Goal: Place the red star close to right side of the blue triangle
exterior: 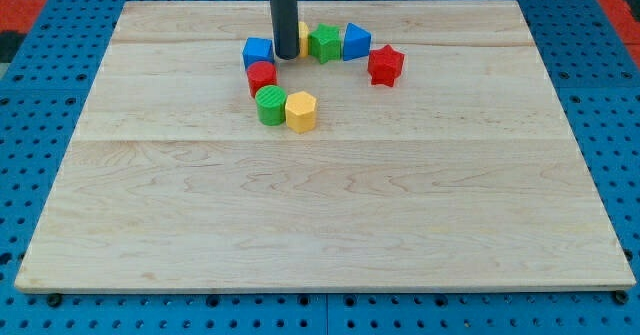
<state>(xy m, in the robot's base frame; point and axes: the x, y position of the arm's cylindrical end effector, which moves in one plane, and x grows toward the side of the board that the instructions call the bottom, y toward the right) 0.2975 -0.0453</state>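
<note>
The red star (385,65) lies on the wooden board (320,205) near the view's top, right of centre. The blue triangle (355,41) sits just up and left of it, a small gap between them. A green star (324,43) touches the blue triangle's left side. My tip (286,55) stands between a blue cube (258,52) on its left and a yellow block (302,37) mostly hidden behind the rod. It is well left of the red star.
A red cylinder (262,76) lies below the blue cube. A green cylinder (270,105) and a yellow hexagon (300,111) sit side by side below that. Blue pegboard (40,175) surrounds the board.
</note>
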